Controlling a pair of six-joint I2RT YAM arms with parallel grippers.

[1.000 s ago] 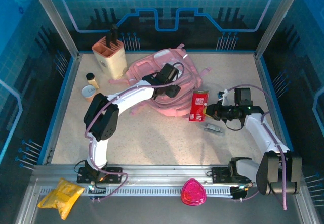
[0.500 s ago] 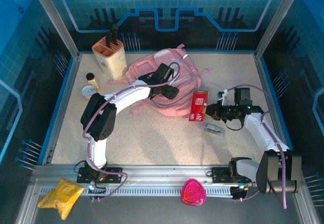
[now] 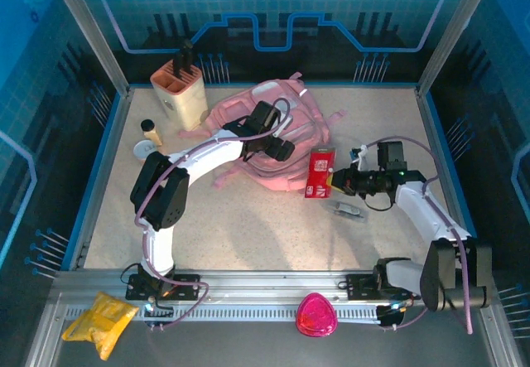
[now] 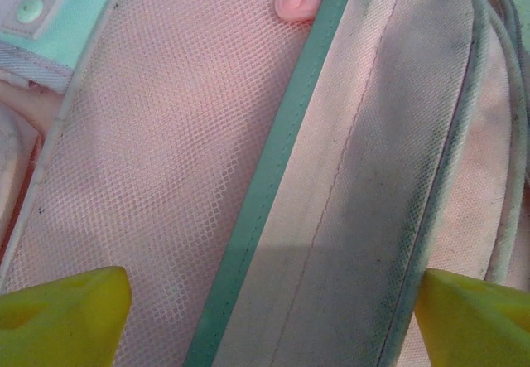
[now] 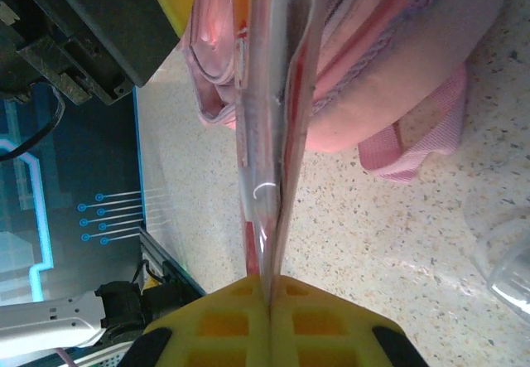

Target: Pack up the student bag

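Right wrist view: right gripper point(image 5: 272, 296) pinching a red packet point(image 5: 263, 160) by its thin edge, student bag point(image 5: 389, 60) just beyond toward the upper right, so the spread left gripper point(image 4: 269, 316) over it should probably part a pocket before edgewise insertion.

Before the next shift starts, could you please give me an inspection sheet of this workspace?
Surface: speckled beige table, no spills seen.
Job's things: student bag lying at back centre.
Clutter: beige holder, small bottle, clear item on table; yellow packet, pink item on front rail.
Grippers: left gripper open over bag; right gripper shut on red packet.
Cables: purple cable along each arm.
Surroundings: blue-lit panels, metal frame.
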